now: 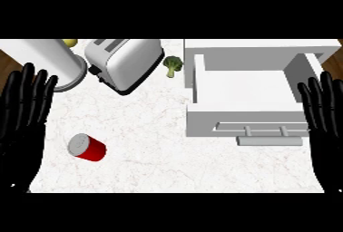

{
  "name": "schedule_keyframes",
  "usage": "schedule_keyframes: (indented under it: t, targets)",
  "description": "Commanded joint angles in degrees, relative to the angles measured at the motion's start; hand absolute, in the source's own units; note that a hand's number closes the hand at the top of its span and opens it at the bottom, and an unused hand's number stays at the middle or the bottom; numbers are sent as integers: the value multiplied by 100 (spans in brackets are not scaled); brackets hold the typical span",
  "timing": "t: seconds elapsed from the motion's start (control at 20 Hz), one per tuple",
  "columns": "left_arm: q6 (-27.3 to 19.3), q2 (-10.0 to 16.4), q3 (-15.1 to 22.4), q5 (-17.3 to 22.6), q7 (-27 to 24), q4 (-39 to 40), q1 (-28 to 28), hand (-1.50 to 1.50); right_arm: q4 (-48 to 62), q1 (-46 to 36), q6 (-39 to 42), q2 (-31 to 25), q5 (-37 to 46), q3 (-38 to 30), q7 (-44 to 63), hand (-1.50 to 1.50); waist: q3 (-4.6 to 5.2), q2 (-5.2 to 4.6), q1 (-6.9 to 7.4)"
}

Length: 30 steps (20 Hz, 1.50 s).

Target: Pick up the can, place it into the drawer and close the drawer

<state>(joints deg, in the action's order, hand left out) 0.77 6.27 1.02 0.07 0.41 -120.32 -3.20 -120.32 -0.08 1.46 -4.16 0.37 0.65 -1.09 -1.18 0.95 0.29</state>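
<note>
Inspection of the counter (154, 158), a white marbled surface: the red can (88, 147) sits on the near left part of it, silver end turned to the far left and red body running toward the near right. Whether it stands or lies on its side cannot be settled from this angle. It touches nothing and is well apart from both hands. The white drawer (227, 124) is on the right side and stands pulled open, its interior bare and its grey bar handle (269, 141) on the near face. The left hand (23, 113) rests at the left edge, released, fingers straight and pointing to the far side, holding nothing. The right hand (325, 113) rests at the right edge beside the drawer in the same released posture, also holding nothing. At the far left stands a white cylinder (50, 56) with a small yellow object (70, 42) just behind it. A silver toaster (127, 61) sits just right of the cylinder, set at an angle. A broccoli floret (173, 66) lies between the toaster and the drawer.
</note>
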Motion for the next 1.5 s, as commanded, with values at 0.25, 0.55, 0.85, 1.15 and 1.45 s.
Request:
schedule_keyframes:
  t: [0.25,0.55,0.85,1.15,1.45]
  targets:
    - [2819,1078,63,2798,-320,27,462,-150,137,53,41,28,-116,-35,16,-150,156,-86,51]
    - [3925,2594,-1178,3517,157,1144,1226,-150,-34,982,-403,-43,-248,-795,1105,-150,128,-79,-38]
    - [4914,3376,-2034,4565,223,1785,1311,-150,-367,1713,92,-181,-785,-1161,814,-150,116,-79,-49]
    - [5607,3507,-2454,4875,338,2408,1220,-150,-52,1526,310,-289,-1049,-1610,736,-150,118,-91,-35]
    - [5128,3976,-2300,5841,1014,2849,1065,-150,-26,1779,698,-359,-1375,-1923,598,-150,115,-93,-60]
